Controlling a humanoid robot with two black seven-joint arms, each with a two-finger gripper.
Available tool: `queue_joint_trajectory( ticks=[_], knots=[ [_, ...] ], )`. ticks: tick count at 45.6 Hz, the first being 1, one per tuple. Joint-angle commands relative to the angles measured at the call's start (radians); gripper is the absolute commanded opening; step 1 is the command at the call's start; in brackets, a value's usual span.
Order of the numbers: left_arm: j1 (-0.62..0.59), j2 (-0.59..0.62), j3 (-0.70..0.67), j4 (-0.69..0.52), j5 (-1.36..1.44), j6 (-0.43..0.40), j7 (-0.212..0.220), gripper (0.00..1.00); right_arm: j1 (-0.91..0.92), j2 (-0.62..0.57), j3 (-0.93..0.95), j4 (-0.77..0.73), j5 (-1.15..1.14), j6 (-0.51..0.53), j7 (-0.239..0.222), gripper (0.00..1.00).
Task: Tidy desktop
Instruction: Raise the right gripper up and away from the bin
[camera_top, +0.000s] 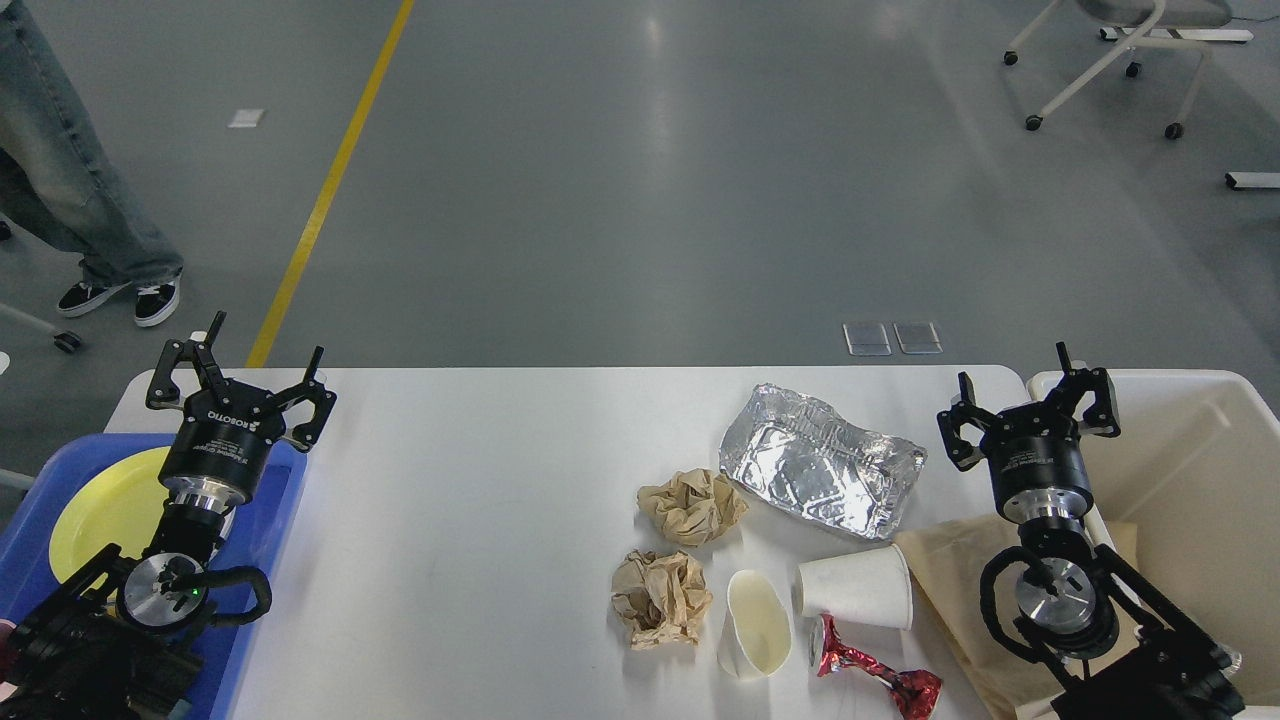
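right gripper — jaws spread, empty — hangs at right of frame; approach the foil tray low, pinching its rim squarely.

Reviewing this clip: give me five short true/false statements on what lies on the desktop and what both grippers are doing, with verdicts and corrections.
1. The left gripper is shut on a paper cup. False: it is open and empty, above the blue tray.
2. Two paper cups lie on their sides near the front of the desktop. True.
3. The foil container sits inside the beige bin. False: it rests on the desktop, left of the bin.
4. The right gripper is open and holds nothing. True.
5. The yellow plate lies among the crumpled brown paper balls. False: it lies in the blue tray, far left of them.
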Motion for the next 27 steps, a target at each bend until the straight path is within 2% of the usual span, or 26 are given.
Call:
queue_joint_trajectory(
  ticks=[1,21,27],
  knots=[
    [0.0,0.0,0.0,0.0,0.0,0.0,0.0,0.96,-0.004,0.001,0.0,0.001,0.0,0.024,0.005,1.0],
    [0.0,0.0,0.0,0.0,0.0,-0.003,0.003,0.96,-0.011,0.001,0.004,-0.003,-0.002,0.029,0.008,1.0],
    [0.0,0.0,0.0,0.0,-0.001,-0.003,0.003,0.96,-0.011,0.003,0.0,0.004,-0.009,0.072,0.008,1.0]
  ],
)
